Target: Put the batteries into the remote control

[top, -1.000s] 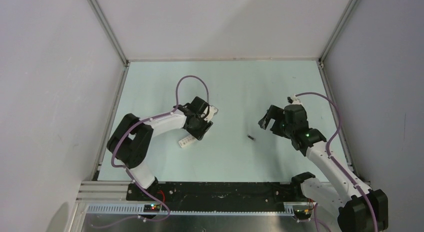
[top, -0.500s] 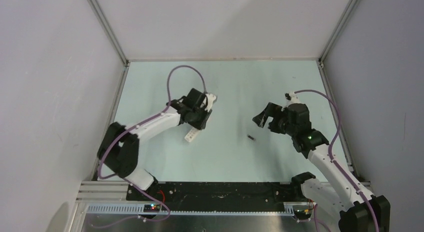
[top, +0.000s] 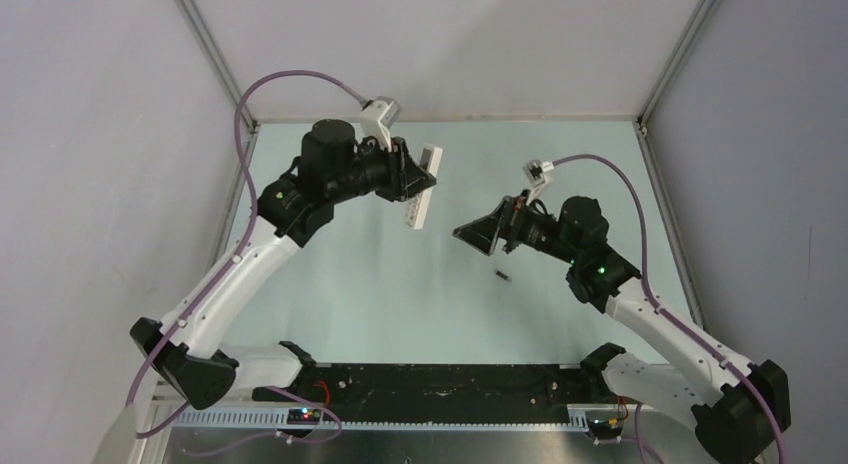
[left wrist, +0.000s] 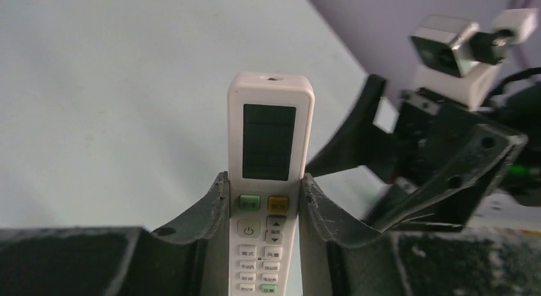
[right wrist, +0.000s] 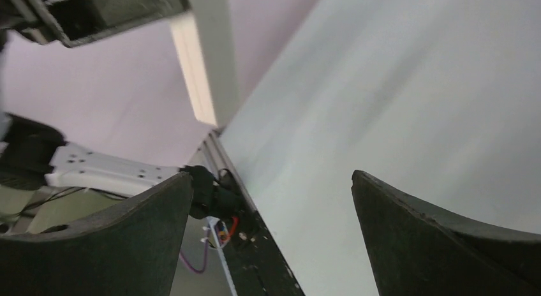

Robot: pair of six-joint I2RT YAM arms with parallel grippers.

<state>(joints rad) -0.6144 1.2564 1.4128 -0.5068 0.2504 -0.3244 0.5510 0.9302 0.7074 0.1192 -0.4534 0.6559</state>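
Between the pinching jaws of the left gripper (left wrist: 263,179), the remote control (left wrist: 270,117) is held clear of the table (top: 400,304), button face up.
Its long axis runs across the way the jaws point, display end toward the far wall; the right gripper (top: 478,234) is spread wide and empty. One battery (top: 502,275) lies on the table just beneath the right gripper, far nearer to it than to the left.

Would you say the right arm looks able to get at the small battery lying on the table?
Probably yes: the battery lies uncovered near the open right gripper, with nothing between them.
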